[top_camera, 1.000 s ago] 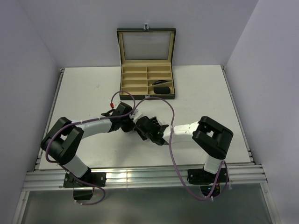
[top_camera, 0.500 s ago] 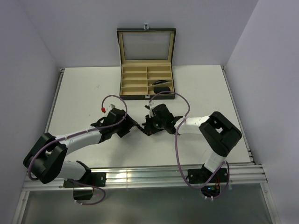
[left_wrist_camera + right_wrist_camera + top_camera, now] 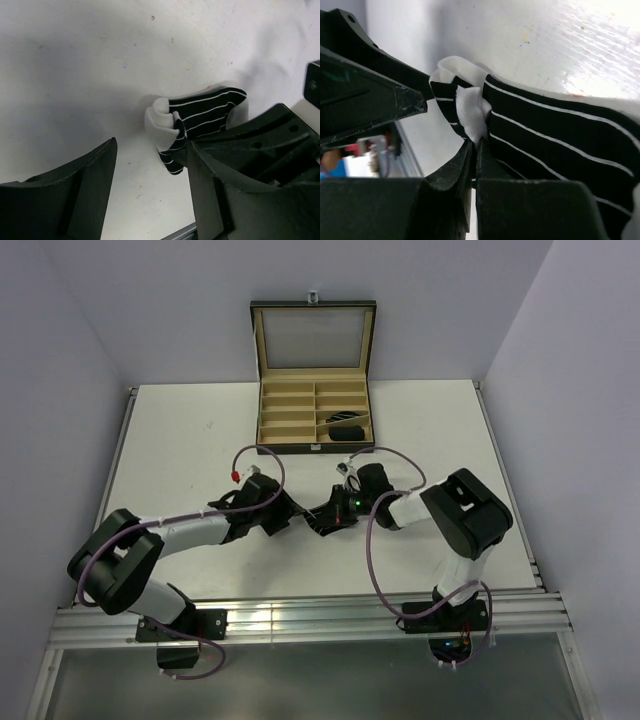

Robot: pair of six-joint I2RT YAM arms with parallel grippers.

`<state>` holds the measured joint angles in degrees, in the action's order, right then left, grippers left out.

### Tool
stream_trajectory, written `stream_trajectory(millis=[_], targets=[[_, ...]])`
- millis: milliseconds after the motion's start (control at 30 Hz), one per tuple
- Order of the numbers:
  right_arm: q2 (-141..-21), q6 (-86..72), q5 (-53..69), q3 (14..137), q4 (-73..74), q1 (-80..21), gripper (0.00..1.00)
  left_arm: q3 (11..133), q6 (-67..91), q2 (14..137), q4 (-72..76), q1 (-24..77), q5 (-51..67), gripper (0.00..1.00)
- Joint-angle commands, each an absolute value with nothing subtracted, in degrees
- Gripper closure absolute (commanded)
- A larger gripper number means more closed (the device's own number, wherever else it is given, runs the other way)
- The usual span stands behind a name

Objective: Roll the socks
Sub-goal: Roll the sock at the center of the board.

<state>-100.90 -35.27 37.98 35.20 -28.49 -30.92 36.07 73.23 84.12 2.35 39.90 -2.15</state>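
Fingers of the left arm (image 3: 80,190) are held apart, with a short black fabric sock with thin white stripes (image 3: 207,117) seen between and just beyond them. The finger on the right of the left wrist view lies just beside the fabric; whether it touches cannot be told. Fingers of the right arm (image 3: 445,195) are pressed together, and the sock is clamped between them at its bunched end. At that end the white inner side of the fabric is turned outward and gathered into a small fold. The rest of the sock curves loosely over the white counter (image 3: 180,430).

In the top view the two arms are stretched toward each other, and their fingers meet over the middle of the counter, where the sock lies. A black rectangular box with tan lining (image 3: 315,448) is placed at the far edge of the counter, well apart from the sock, with its lid standing open. A small dark bundle (image 3: 348,430) is seen in the right column of its compartments, toward the near end.
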Motion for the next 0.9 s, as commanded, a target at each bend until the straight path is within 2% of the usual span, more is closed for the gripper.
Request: stream_trajectory(millis=[0,300,600,867], targets=[[-104.4,-42.8,43.9,33.0,-37.2,-28.6,1.00,39.1,72.6,85.0,4.7,41.0,-1.2,0.37],[-109.5,-51.2,47.1,30.3,-46.3,-25.5,1.00,40.3,71.6,87.1,5.4,42.0,-0.9,0.38],[-110.9,-52.2,47.5,30.3,-46.1,-24.7,1.00,42.3,70.1,91.0,4.8,42.2,-0.6,0.43],[-111.7,-52.7,47.9,30.4,-46.6,-24.2,1.00,44.4,68.6,95.6,2.9,42.3,1.0,0.54]])
